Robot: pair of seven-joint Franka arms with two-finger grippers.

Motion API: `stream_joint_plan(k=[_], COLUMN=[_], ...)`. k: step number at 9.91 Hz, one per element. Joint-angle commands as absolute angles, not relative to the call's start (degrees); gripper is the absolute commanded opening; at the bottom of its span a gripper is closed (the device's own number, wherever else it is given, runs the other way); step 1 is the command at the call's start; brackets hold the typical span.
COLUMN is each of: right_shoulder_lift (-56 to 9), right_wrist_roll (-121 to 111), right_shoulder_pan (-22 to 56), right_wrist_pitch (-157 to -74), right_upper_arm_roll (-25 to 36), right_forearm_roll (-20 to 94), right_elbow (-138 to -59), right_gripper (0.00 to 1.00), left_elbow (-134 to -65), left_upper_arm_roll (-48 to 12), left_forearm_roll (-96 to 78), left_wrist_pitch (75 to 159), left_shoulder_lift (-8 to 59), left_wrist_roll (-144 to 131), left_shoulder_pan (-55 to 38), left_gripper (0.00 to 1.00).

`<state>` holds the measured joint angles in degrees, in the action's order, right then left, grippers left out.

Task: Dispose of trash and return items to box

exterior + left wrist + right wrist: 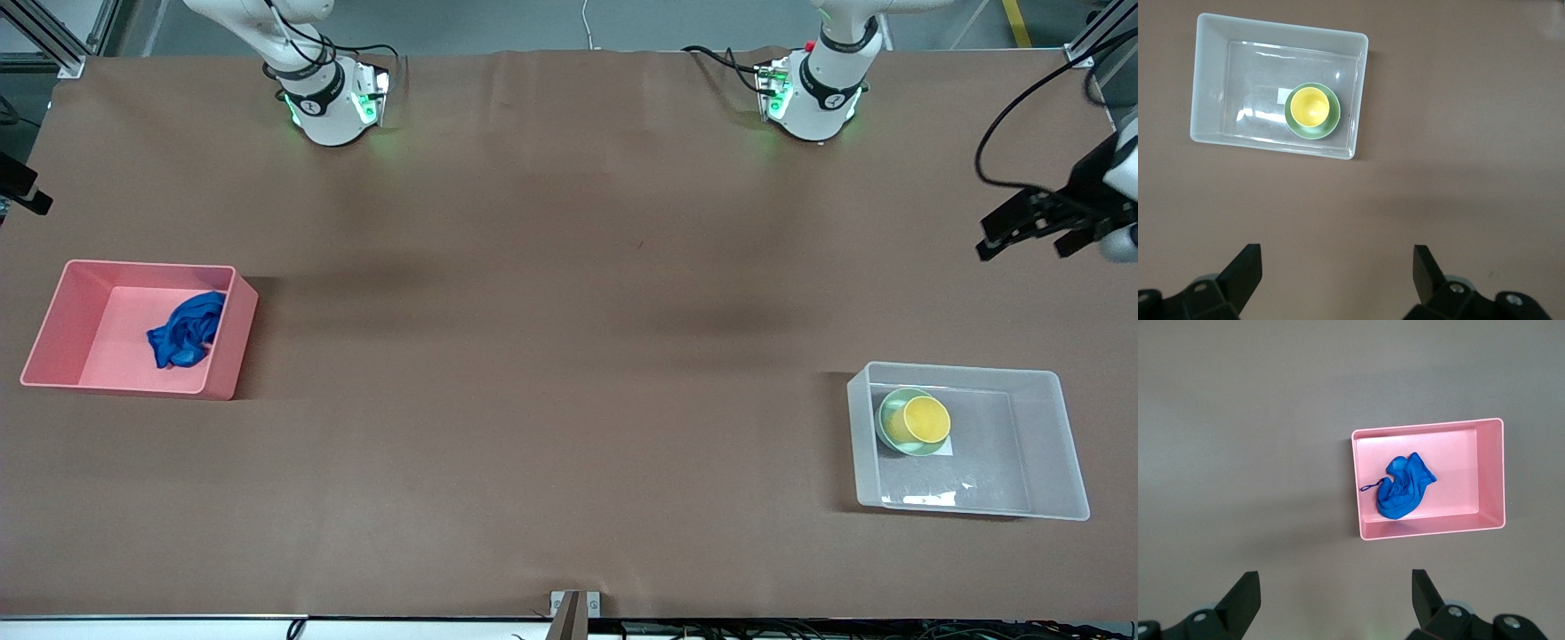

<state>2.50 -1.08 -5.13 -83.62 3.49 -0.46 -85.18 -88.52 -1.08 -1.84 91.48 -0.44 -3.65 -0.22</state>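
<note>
Toward right arm's end of table [551,311]: pink bin [53,329] holds blue cloth [185,331]. Toward left arm's end: clear box [1049,444] holds green bowl [889,436], yellow cup [925,420] sitting in bowl. Left gripper [1031,233] up in air over table edge at left arm's end, fingers [1245,270] spread wide, empty. Right gripper [1335,597] high over bare table, fingers [1426,595] spread wide, empty.
</note>
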Motion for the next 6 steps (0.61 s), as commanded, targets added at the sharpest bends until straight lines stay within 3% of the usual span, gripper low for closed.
stream_joint_plan(k=[1, 6], right_shoulder_lift=[2.5, 2.5], right_wrist_roll=[-1.8, -1.8], right_shoulder_pan=[-5.6, -5.7], right_wrist_pitch=[-83.4, -83.4], right_upper_arm_roll=[3.2, 3.3], right_forearm_roll=[-1.1, -1.1], right_elbow=[-85.2, -85.2], right_gripper=[1.0, 1.0], left_elbow=[-87.8, -91.7], left_upper_arm_roll=[-2.7, -3.2], left_forearm_roll=[-0.4, -0.3], left_wrist_pitch=[88.7, 89.8], left_shoulder_lift=[1.2, -1.6], left_wrist_roll=[-4.8, -3.0], left_shoulder_pan=[-0.5, -0.6], left_gripper=[1.0, 1.0])
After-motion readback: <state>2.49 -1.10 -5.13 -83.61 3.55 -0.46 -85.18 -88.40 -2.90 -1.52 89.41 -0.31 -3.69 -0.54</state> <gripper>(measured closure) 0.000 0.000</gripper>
